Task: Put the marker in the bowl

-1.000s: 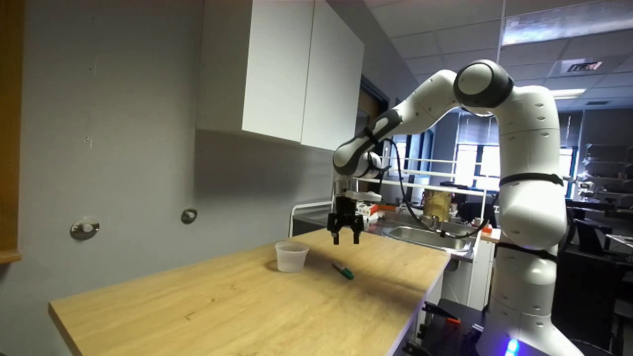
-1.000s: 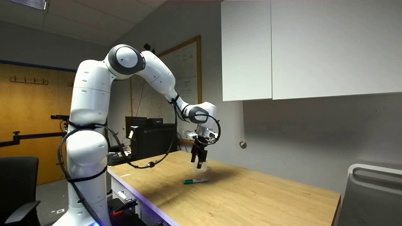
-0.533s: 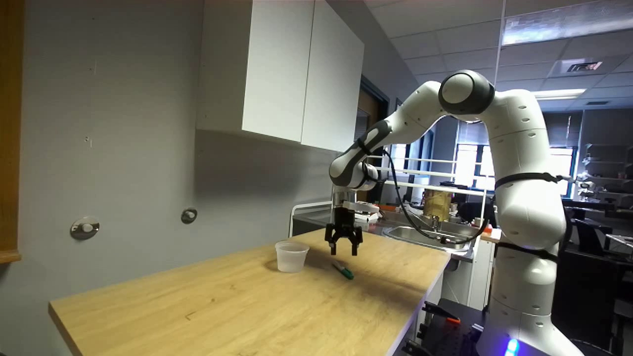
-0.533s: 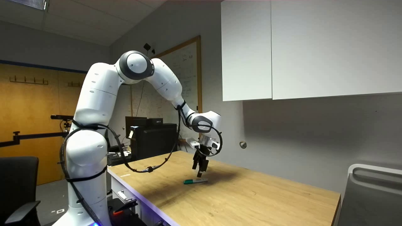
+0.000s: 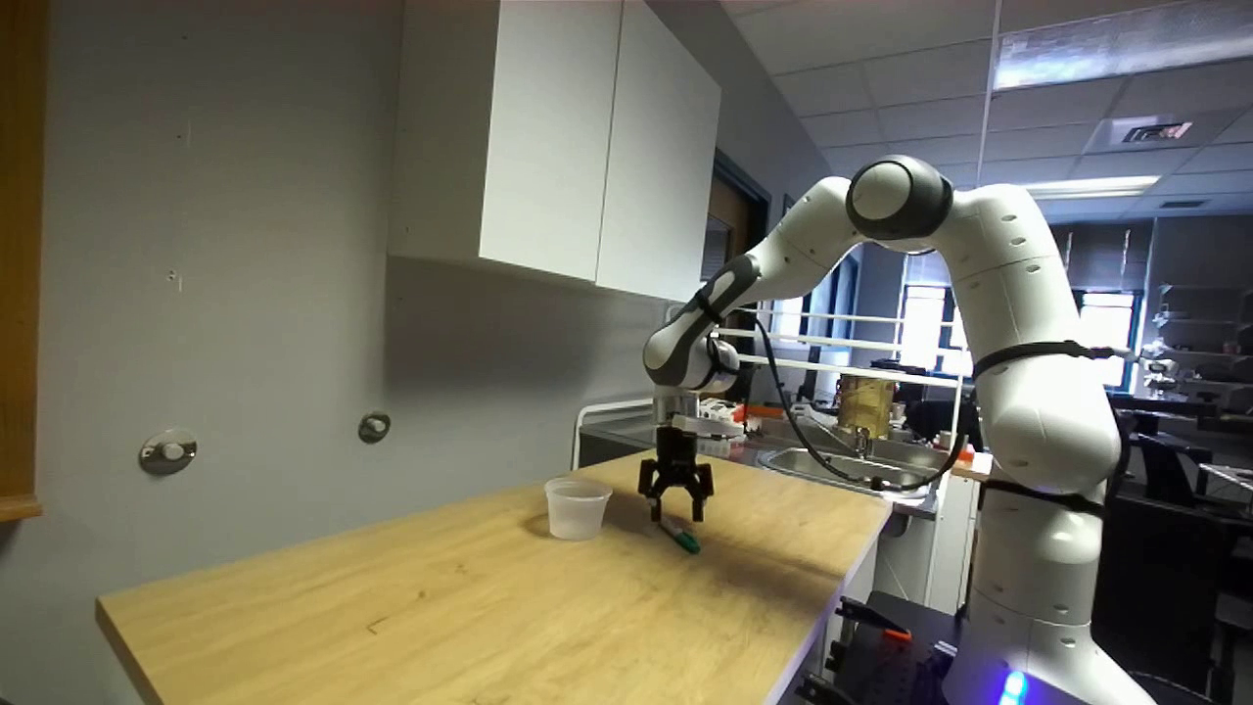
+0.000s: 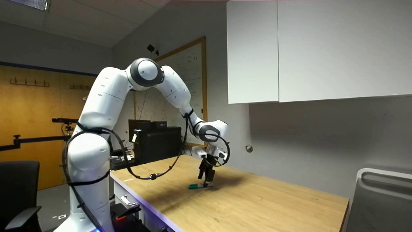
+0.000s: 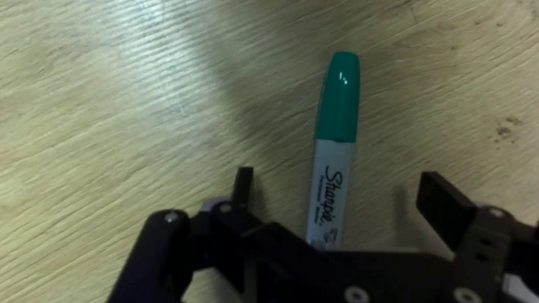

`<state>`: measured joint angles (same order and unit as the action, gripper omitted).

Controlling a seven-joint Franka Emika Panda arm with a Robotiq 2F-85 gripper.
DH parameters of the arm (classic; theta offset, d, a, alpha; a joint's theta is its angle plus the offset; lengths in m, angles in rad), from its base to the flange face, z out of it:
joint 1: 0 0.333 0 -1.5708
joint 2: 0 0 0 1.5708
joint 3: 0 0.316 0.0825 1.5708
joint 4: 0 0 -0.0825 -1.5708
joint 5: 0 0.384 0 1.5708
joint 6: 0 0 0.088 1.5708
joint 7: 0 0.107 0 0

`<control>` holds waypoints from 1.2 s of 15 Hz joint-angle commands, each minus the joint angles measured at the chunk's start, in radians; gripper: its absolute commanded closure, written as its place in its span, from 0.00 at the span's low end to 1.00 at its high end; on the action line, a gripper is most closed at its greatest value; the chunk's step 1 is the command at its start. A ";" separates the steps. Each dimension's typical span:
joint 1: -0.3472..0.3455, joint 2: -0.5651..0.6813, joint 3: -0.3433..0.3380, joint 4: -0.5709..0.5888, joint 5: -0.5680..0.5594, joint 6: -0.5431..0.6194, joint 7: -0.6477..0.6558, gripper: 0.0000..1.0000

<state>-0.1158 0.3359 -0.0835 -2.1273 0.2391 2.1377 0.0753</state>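
The marker, a Sharpie with a green cap and pale barrel, lies flat on the wooden table. It shows in both exterior views point(image 5: 684, 539) point(image 6: 194, 186) and upright in the wrist view point(image 7: 337, 126), where its lower end is hidden by the gripper. My gripper point(image 5: 676, 513) is open, pointing down, with fingertips low by the marker's barrel. In the wrist view the gripper's fingers point(image 7: 337, 185) stand on either side of the barrel, apart from it. The bowl point(image 5: 578, 509), a small translucent white tub, stands upright beside the marker; it is hidden behind the gripper point(image 6: 206, 181) in an exterior view.
The wooden tabletop point(image 5: 392, 607) runs along a grey wall. A white wall cabinet point(image 5: 548, 137) hangs above it. A metal sink point(image 5: 852, 470) and a white rail frame lie beyond the table's far end. A cable loops off the arm.
My gripper has come down, still open, from above the table to around the marker's barrel, shifting slightly toward the bowl. The marker and bowl have not moved.
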 commanded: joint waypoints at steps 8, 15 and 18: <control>-0.005 0.058 0.000 0.056 -0.012 -0.010 -0.004 0.55; -0.001 0.019 -0.008 0.052 -0.029 -0.019 0.010 0.94; 0.003 -0.025 -0.011 0.035 -0.041 -0.021 0.020 0.95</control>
<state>-0.1194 0.3658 -0.0872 -2.0807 0.2226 2.1346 0.0765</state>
